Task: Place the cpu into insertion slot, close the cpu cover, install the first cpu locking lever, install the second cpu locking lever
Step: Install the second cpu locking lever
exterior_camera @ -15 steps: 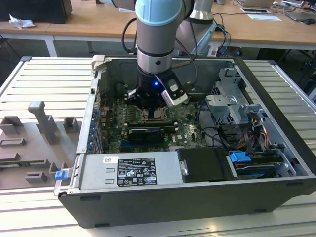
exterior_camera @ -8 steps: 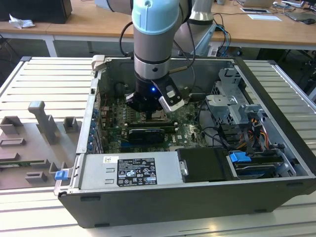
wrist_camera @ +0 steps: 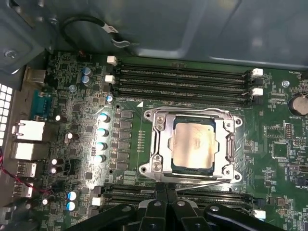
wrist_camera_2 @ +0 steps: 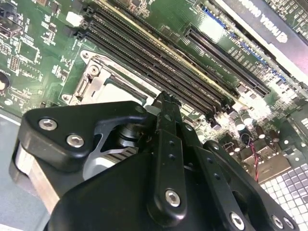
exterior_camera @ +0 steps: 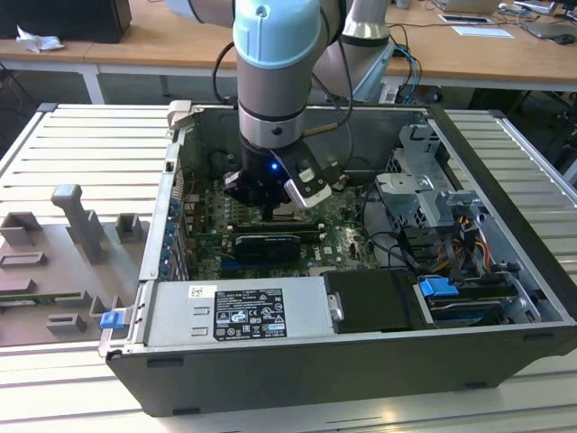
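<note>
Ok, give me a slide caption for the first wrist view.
CPU seated in its socket under the closed cover, gripper hovering at the socket's edge.

Materials and finishes inside the open computer case.
Cpu (wrist_camera: 194, 148): dull brushed metal; cpu cover (wrist_camera: 160, 144): bright silver steel; tool (wrist_camera: 167, 191): matt black; motherboard (wrist_camera: 125, 139): glossy green laminate.

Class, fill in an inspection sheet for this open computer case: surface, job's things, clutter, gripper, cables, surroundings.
Surface: slatted grey table bearing the open case.
Job's things: cpu lies in the insertion slot; cpu cover lies closed over it, framing its face.
Clutter: grey blocks on the table, at the exterior view's left.
Gripper: gripper low over the slot's edge, fingers together.
Cables: black bundle beside the drive cage; black loop on the case wall.
Surroundings: wooden desks behind.
</note>
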You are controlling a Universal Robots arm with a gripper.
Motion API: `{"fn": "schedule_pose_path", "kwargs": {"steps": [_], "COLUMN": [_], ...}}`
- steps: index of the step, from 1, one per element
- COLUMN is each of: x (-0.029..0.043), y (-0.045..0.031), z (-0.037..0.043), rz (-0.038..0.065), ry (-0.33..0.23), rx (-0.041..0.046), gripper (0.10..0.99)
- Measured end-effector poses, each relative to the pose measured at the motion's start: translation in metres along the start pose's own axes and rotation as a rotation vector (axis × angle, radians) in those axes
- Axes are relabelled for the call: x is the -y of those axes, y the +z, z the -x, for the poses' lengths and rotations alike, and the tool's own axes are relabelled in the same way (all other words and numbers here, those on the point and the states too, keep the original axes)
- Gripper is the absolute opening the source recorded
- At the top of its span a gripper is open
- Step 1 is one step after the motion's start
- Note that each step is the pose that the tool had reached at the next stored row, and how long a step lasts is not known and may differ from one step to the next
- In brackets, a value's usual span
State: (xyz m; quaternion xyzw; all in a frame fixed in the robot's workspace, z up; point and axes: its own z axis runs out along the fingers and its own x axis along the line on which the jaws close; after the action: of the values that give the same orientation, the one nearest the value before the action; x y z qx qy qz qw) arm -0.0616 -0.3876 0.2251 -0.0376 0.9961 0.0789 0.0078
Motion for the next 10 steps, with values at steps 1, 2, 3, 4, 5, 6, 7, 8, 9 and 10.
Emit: {"fn": "schedule_pose_path", "kwargs": {"steps": [1, 2, 3, 4, 5, 6, 7, 8, 9, 10], "x": [0.0013, 0.0019, 0.0023, 0.0027, 0.0026, 0.0026, 0.0027, 0.0033, 0.0039, 0.0041], "y": [-0.0002, -0.0003, -0.0004, -0.0004, -0.0003, -0.0001, 0.0012, 0.0045, 0.008, 0.0099], "z": [-0.0008, -0.0016, -0.0027, -0.0057, -0.0072, -0.0082, -0.0087, -0.0089, -0.0092, -0.0107], "rz": [0.003, 0.005, 0.007, 0.01, 0.012, 0.014, 0.016, 0.018, 0.019, 0.021], "ry": [0.0, 0.001, 0.0, 0.0, 0.0, 0.0, 0.0, 0.0, 0.0, 0.0], "rx": [0.0004, 0.0005, 0.0006, 0.0008, 0.0009, 0.0012, 0.0014, 0.0015, 0.0015, 0.0018], "gripper": [0.106, 0.106, 0.106, 0.106, 0.106, 0.106, 0.106, 0.106, 0.106, 0.106]}}
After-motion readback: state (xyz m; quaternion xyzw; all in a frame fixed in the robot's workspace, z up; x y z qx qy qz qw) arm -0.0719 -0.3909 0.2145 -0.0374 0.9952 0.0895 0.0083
